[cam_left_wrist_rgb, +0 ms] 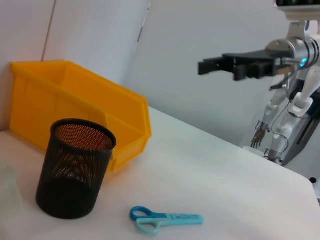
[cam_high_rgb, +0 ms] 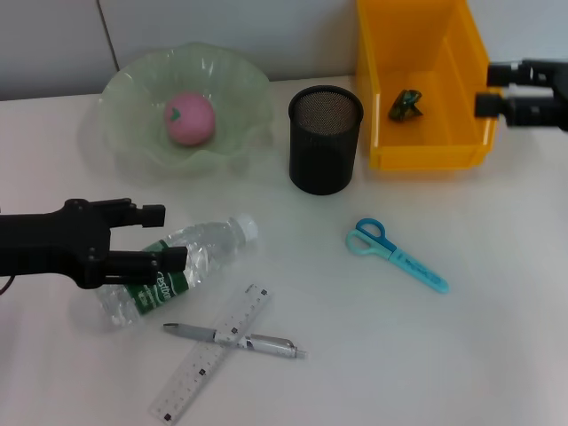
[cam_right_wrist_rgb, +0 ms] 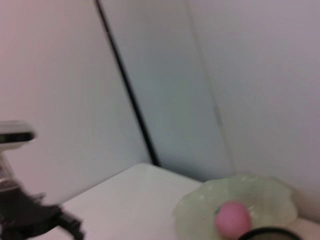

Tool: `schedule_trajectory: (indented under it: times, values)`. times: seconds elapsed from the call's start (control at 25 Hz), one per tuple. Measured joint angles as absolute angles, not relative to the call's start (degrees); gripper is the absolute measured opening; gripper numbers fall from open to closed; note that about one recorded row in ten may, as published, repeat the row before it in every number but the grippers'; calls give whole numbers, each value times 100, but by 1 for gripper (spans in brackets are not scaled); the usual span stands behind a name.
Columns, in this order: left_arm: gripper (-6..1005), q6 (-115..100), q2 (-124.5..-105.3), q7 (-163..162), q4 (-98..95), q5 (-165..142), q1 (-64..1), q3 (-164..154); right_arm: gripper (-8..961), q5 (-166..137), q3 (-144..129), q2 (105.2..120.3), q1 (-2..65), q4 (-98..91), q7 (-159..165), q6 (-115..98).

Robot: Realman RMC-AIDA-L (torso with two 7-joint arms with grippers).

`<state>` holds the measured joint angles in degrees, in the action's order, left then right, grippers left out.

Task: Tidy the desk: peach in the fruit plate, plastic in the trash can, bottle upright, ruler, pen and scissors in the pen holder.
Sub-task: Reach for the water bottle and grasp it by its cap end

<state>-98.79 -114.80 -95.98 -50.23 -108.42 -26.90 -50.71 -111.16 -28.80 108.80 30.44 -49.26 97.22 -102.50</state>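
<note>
On the white worktop [cam_high_rgb: 497, 337], the green plate [cam_high_rgb: 133, 98] holds the pink peach [cam_high_rgb: 189, 118]; the yellow bin [cam_high_rgb: 417, 151] holds a crumpled dark-green plastic scrap [cam_high_rgb: 407, 105]; the black mesh holder [cam_high_rgb: 325, 139] between them shows nothing inside. The clear bottle [cam_high_rgb: 182, 266] lies on its side, white cap toward the holder, with the left gripper [cam_high_rgb: 176, 238] open at its green label. Pen [cam_high_rgb: 235, 338] and ruler [cam_high_rgb: 213, 352] lie crossed nearby; blue scissors [cam_high_rgb: 393, 253] lie apart. The right gripper [cam_high_rgb: 487, 90], open, hovers beside the bin.
</note>
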Motion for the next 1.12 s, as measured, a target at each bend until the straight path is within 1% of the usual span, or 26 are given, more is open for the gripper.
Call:
schedule_trajectory:
  times: [0.12, 0.36, 0.6, 0.92, 1.12]
  values:
    - [841, -9879, -11487, -9598, -5019, -10840, -2705, -5071, 761, -11200, -2935, 10803, 2974, -4737, 9506, -10434]
    - [841, -9879, -11506, -9598, -5017, -10830, -2731, -5071, 761, -11567, -3016, 10790, 2952, -4610, 9342, -10669]
    - [842, -9880, -11551, -9584, -5016, -10827, -2735, -5071, 760, -11683, -3232, 10819, 2927, -4596, 9315, -10763]
    - [842, -9894, -11566, -9589, -5010, -10827, -2779, -5076, 760, -11847, -3438, 10889, 2909, -4569, 9239, -10710]
    - [842, -9897, -11567, -9600, -5046, -10827, -2820, -5071, 760, -11951, -3443, 10905, 2909, -4528, 9199, -10710]
